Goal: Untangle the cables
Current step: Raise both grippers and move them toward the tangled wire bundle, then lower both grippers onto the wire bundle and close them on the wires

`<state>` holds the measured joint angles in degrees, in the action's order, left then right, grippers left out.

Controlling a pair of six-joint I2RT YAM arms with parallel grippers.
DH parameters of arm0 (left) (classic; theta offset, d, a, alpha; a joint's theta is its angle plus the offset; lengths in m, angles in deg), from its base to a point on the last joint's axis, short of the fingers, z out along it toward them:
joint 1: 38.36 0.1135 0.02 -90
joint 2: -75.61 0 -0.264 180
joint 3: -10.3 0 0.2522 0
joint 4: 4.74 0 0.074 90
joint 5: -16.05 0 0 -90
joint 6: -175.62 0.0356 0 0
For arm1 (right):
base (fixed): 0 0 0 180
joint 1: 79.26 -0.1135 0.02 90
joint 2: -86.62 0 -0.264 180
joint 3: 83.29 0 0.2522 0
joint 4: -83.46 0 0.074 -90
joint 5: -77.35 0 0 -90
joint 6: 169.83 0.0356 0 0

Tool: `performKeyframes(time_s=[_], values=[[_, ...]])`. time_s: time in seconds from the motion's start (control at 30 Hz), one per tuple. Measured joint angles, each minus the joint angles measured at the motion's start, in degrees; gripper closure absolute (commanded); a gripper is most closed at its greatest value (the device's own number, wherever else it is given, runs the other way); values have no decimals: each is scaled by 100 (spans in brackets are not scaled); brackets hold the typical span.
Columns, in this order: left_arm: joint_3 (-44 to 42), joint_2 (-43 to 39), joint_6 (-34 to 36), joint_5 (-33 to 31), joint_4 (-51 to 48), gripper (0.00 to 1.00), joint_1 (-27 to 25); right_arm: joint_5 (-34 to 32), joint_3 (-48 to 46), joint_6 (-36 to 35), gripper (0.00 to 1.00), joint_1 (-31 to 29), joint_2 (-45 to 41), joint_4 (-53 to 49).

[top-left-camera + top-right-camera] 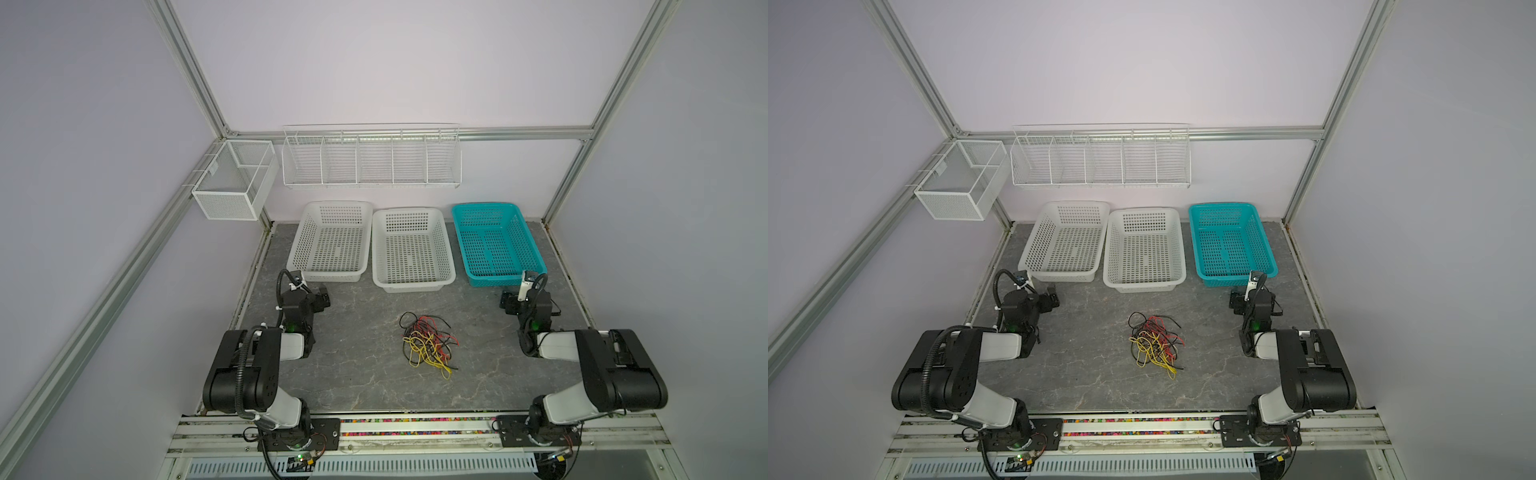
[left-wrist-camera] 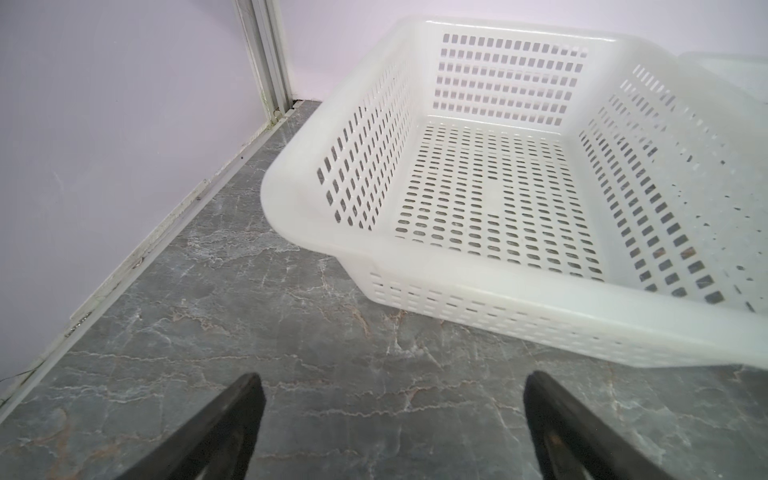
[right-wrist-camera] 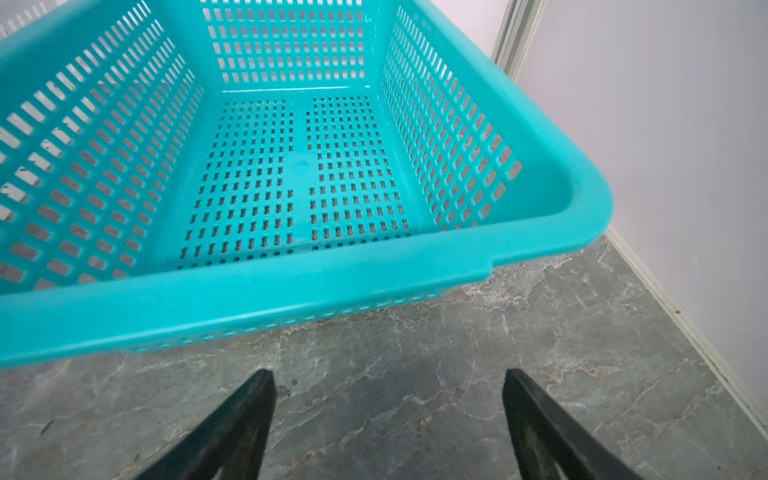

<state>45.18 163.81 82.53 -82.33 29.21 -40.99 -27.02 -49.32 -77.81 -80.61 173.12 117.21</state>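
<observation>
The cables (image 1: 428,343) lie as one loose tangle of black, red and yellow strands on the grey marbled desk (image 1: 353,365), close to its middle and slightly toward 5 o'clock; both top views show the heap (image 1: 1156,343) lying flat with nothing touching it. The left gripper (image 1: 322,301) sits at about 10 o'clock from the tangle and well apart from it, near the front corner of the left white basket (image 1: 337,204). In the left wrist view its two dark fingers stand wide apart with only bare desk (image 2: 291,332) between them, so this gripper (image 2: 390,382) is open and holds nothing, and the basket's near rim (image 2: 457,272) lies just ahead of it. The right gripper (image 1: 508,303) sits at about 2 o'clock from the tangle, also well apart, near the front edge of the teal basket (image 1: 484,205). The right wrist view shows this gripper (image 3: 388,376) spread wide over bare desk (image 3: 457,374) as well, gripping nothing, with the teal rim (image 3: 291,291) just beyond it. Along the desk's 12 o'clock edge the baskets stand in a row, the middle white basket (image 1: 409,211) between the other two. A white wire rack (image 1: 370,160) hangs on the wall above them, and a white mesh box (image 1: 232,178) hangs toward 10 o'clock.
</observation>
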Motion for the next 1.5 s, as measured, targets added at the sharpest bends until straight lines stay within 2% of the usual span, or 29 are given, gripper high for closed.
performKeyframes(time_s=[0.3, 0.43, 0.63, 0.8, 0.93, 1.03, 1.17, 1.23, 1.33, 1.5], values=[[33, -199, 153, 15, -72, 2, 2, -79, 22, -122, 12, -48, -7, 116], [79, -909, 188, 28, -514, 2, 2, -90, 129, -177, 12, -138, -407, -437], [306, -2114, -9, 44, -1377, 2, 2, -66, 398, -197, 12, -382, -1635, -1414], [1021, -2632, -986, -13, -2957, 2, 2, 629, 702, 208, 12, -483, -2817, -2562], [1637, -2883, -2208, 190, -4116, 1, 2, 1093, 1392, 1449, 11, -503, -3585, -3921], [1720, -3143, -3171, 621, -4653, 1, 15, 1600, 1687, 2221, 12, -485, -4083, -4557], [1204, -3521, -4113, 1672, -4419, 1, 15, 2494, 1738, 2651, 12, -629, -4363, -5211], [1032, -3639, -4365, 1864, -4489, 1, -133, 2715, 1816, 2645, 12, -935, -4282, -5628], [1014, -3847, -4498, 1864, -4793, 1, -721, 2857, 1849, 2535, 12, -1635, -4120, -6218], [1003, -4306, -4605, 1561, -5298, 0, -1681, 2785, 1845, 2323, 7, -2798, -3858, -6881]])
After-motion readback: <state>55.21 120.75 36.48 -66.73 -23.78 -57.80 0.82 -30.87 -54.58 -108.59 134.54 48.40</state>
